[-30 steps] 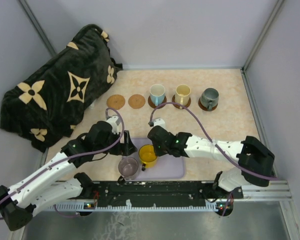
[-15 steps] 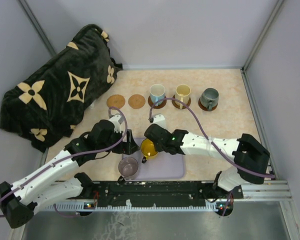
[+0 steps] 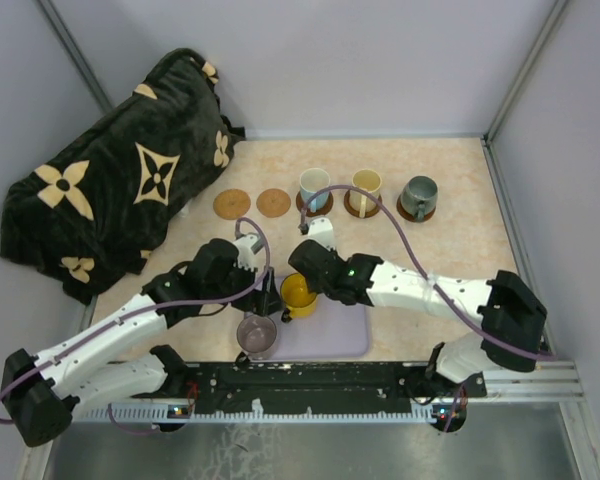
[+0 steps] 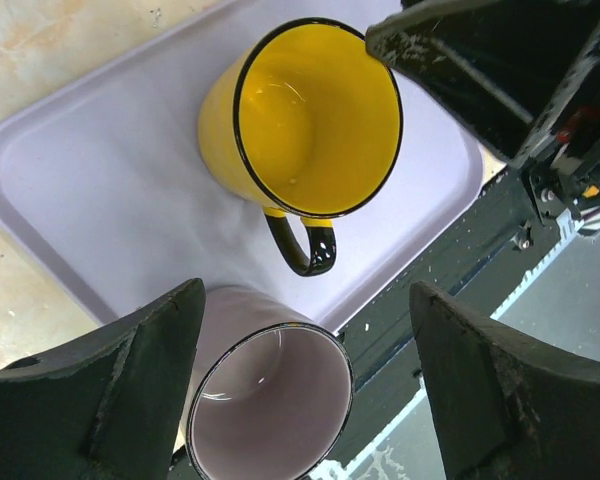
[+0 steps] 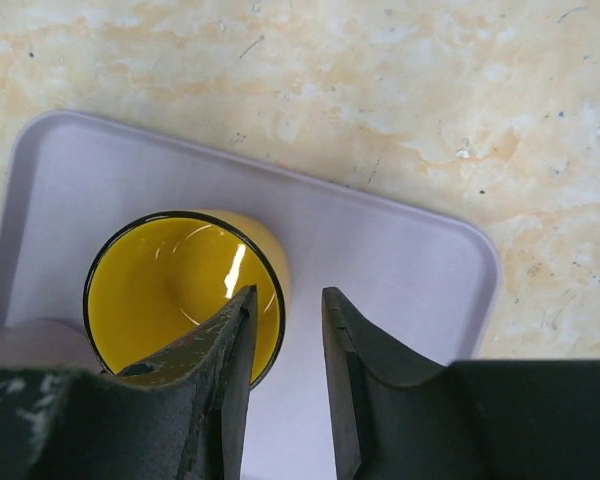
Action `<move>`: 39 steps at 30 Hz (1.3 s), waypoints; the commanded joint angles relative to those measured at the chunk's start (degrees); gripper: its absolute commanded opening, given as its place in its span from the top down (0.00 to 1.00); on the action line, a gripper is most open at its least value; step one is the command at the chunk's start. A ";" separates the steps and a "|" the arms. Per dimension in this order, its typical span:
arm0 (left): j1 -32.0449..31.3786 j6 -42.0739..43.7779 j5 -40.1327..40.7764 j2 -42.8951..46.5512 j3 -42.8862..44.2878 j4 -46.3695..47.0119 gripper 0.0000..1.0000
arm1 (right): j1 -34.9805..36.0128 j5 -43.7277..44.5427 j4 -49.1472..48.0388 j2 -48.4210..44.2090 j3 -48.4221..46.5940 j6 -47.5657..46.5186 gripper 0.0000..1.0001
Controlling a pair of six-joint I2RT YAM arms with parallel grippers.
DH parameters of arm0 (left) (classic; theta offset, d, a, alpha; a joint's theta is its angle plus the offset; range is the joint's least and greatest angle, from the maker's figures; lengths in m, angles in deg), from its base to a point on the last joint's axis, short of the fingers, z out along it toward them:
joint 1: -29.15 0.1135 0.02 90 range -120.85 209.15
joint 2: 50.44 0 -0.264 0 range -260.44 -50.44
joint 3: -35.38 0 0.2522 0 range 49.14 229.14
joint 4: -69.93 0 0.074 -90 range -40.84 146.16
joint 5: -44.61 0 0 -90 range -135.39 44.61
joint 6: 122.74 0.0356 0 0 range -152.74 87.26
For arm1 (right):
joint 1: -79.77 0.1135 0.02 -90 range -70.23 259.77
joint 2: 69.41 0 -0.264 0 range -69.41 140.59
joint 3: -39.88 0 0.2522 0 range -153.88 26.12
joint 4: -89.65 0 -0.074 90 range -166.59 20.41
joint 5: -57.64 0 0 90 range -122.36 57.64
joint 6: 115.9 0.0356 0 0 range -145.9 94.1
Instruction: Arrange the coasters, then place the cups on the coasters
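**Overhead and wrist views, as I read them from the console.**

**Right hand** [image 5: 287,295]: the fingers stand slightly parted astride the rim of the yellow mug [image 4: 310,120]. One finger [image 5: 205,390] is over the mug's mouth and the other [image 5: 390,400] is outside it. A strip of tray shows between the outer finger and the wall, so I read this hand as released, not clamped.

**Yellow mug:** it stands upright on the lavender tray [image 5: 400,260], at the near side of the desk [image 3: 460,250]. Its black-edged handle is turned toward the purple-grey mug [image 4: 270,410].

**Left hand** [image 4: 305,292]: spread wide and grasping nothing, it hangs over the tray's far left corner. The purple-grey mug stands upright between its fingers, low in the wrist view and just beside the yellow mug's handle. I cannot tell whether that mug rests wholly on the tray, or whether the finger beside it touches it.

**Far row, left to right:**
- The first tan coaster [image 3: 233,203] and the second tan coaster [image 3: 273,202] lie flat and bare, near each other.
- The white mug with a blue handle [image 3: 315,184], the cream mug [image 3: 366,183] and the dark grey-green mug [image 3: 419,192] follow — each upright on one of the dark coasters [image 3: 416,215].

**Far left corner:** a black blanket with cream flowers [image 3: 120,180] lies heaped, well apart from the tray.
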 commanded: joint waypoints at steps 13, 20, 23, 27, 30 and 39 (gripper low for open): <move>-3.29 3.67 -4.96 -8.53 -0.10 5.77 0.20 | 0.48 13.96 2.34 -17.63 -1.51 3.67 0.67; -6.16 3.41 -1.43 -13.35 -0.33 7.97 0.27 | 0.49 13.92 2.01 -19.33 -0.46 3.90 0.66; -6.69 3.26 -0.52 -15.28 -0.59 9.50 0.35 | 0.47 13.32 1.93 -19.26 -0.35 3.80 0.65; -7.46 2.73 1.16 -17.20 -0.95 10.76 0.36 | 0.48 13.06 1.76 -19.30 -0.17 3.62 0.65; -7.85 2.24 2.05 -17.91 -1.12 11.35 0.38 | 0.48 12.98 1.66 -19.47 0.05 3.60 0.65; -8.91 0.95 5.54 -20.07 -1.64 12.96 0.52 | 0.50 11.89 0.52 -19.95 1.61 3.79 0.64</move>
